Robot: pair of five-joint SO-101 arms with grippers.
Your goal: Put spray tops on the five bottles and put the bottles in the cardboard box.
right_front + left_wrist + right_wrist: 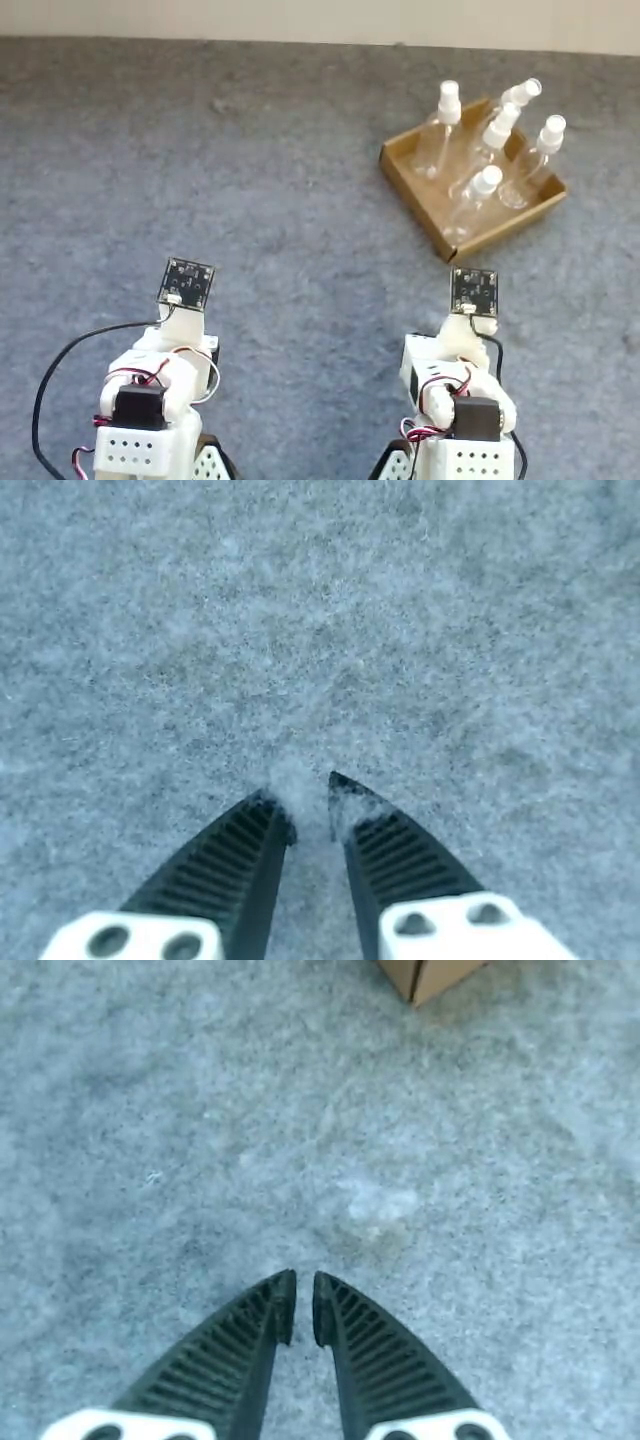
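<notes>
Bottles (470,205) capped, in cardboard box (412,200) | left hand (303,790), right hand (304,1280) nearly closed, empty | grey felt (250,150) around

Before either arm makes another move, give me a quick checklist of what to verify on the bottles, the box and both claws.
1. All five bottles inside the cardboard box: ok, five counted.
2. White spray tops on every bottle: ok, each bottle shows one.
3. Tops seated fully: cannot tell from the high view.
4. Left claw free: ok, shut on nothing, over the grey mat.
5. Right claw free: ok, shut on nothing, with a corner of the box ahead of it.
</notes>
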